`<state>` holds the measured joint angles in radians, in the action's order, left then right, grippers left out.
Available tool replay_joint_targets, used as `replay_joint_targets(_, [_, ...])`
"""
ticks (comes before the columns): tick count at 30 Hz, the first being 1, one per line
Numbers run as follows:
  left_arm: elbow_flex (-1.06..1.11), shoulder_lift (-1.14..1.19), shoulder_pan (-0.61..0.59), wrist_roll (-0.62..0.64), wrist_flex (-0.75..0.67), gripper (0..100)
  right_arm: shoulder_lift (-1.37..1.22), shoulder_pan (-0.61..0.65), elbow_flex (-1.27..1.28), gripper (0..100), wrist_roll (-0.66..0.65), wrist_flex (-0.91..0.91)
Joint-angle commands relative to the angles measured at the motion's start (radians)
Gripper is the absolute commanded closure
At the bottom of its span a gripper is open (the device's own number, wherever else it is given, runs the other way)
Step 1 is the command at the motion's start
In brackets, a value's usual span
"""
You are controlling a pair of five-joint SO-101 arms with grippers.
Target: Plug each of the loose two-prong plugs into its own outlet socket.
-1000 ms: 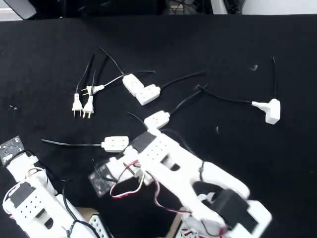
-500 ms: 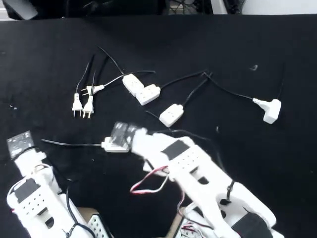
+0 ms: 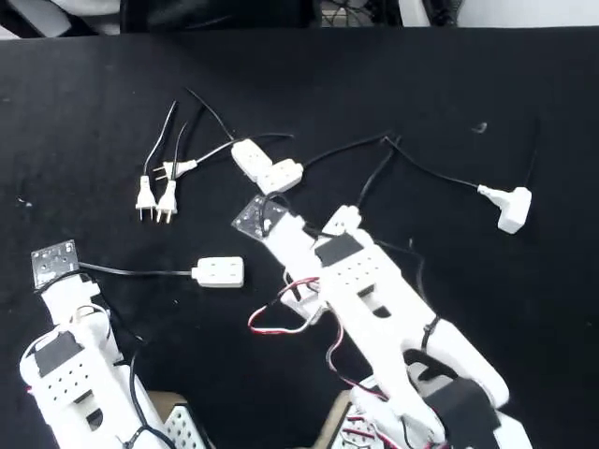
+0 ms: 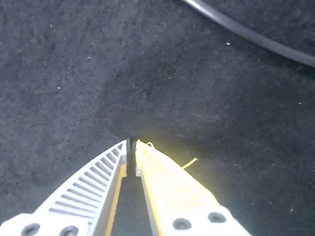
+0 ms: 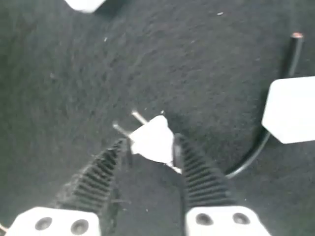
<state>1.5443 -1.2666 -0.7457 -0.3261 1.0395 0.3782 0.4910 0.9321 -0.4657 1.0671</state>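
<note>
Black bench [image 3: 468, 75]. The right tool [image 5: 150, 143] grips a two-prong plug [image 5: 153, 136], prongs pointing ahead, near the twin socket block [image 3: 268, 166]; the left tool [image 4: 132, 145] is closed on nothing, well apart from that block. Step in hand, as judged: carrying the plug to a socket; next calls for lining prongs with slots.

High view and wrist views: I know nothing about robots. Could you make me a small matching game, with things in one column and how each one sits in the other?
Things:
1. two-prong plug
2. left gripper
3. two outlet sockets
4. plug already in a socket

States:
A. lying alone, apart from the rest
B. touching each other
C. fingers shut on nothing
D. clamped in the right gripper, prongs sticking out

Pairs: 1-D, 2-C, 3-B, 4-A
</note>
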Motion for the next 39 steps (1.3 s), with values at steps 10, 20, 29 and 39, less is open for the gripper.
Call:
replay_joint_targets(10, [-0.019, -0.006, 0.013, -0.006, 0.006, 95, 0.196, -0.112, -0.031, 76.6, -0.652, 0.181])
replay_joint_targets(20, [-0.019, -0.006, 0.013, -0.006, 0.005, 95, 0.341, 0.110, -0.041, 62.5, -0.364, 0.166])
replay_joint_targets(29, [-0.018, -0.006, 0.013, -0.006, 0.006, 95, 0.380, 0.147, -0.041, 64.5, -0.342, 0.157])
replay_joint_targets(39, [-0.018, -0.006, 0.012, -0.008, 0.008, 95, 0.344, -0.252, 0.180, 67.7, -1.046, 0.209])
